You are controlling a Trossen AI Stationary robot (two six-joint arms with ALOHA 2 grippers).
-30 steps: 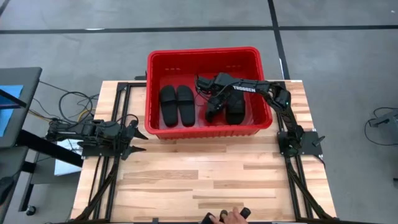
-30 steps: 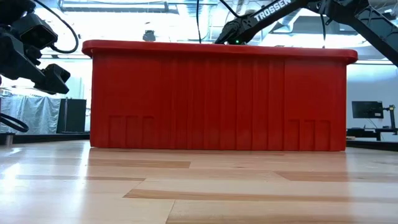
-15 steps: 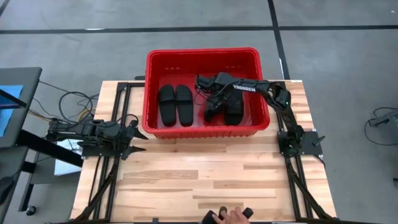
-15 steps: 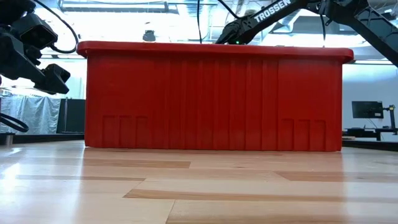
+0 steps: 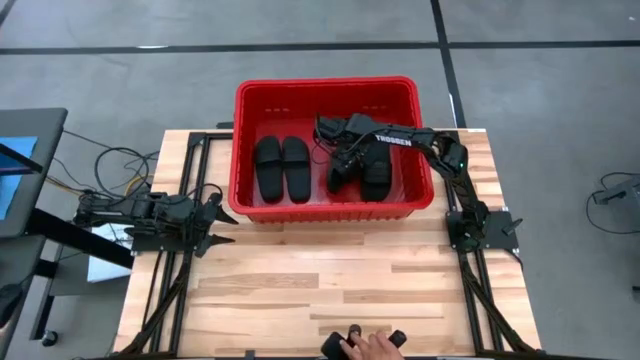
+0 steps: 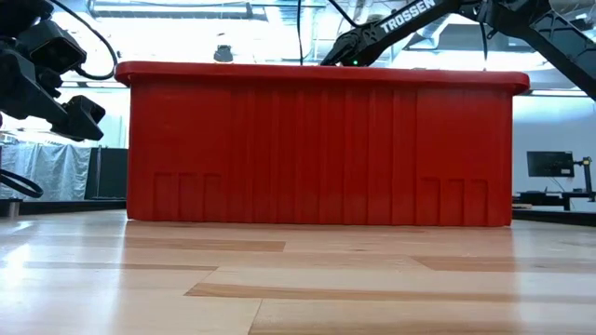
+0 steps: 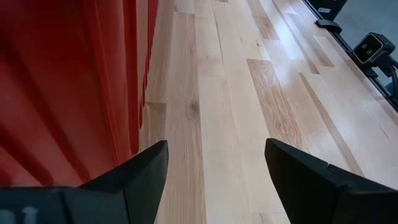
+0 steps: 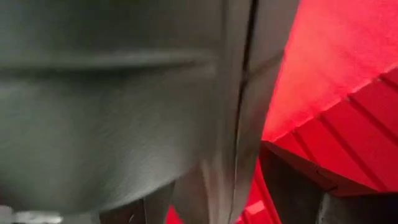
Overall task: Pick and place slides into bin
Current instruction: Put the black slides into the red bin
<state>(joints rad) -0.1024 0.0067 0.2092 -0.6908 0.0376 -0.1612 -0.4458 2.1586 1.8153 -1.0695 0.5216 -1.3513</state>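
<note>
The red bin (image 5: 325,84) stands at the table's far middle. Two black slides (image 5: 283,168) lie side by side, soles down, on its floor at the left. Two more slides (image 5: 365,172) lie at the right, partly under my right arm. My right gripper (image 5: 338,150) reaches into the bin from the right and stands open just over the left one of that right pair, whose dark surface (image 8: 106,106) fills the right wrist view. My left gripper (image 5: 225,226) waits open by the table's left edge, beside the bin's wall (image 7: 74,81). My right gripper stands right against the slide at the bin's right, but its own body hides the place. I cannot tell whether it touches the slide. The slide lies on the bin's floor.
The bin's tall wall (image 6: 317,149) hides its inside in the low view. A person's hand (image 5: 365,346) shows at the table's near edge. Bare wood (image 5: 330,270) stretches between the bin and the near edge.
My right gripper has drawn back a little toward the bin's far side and up from the right slides. The bin has slid slightly toward the table's left.
</note>
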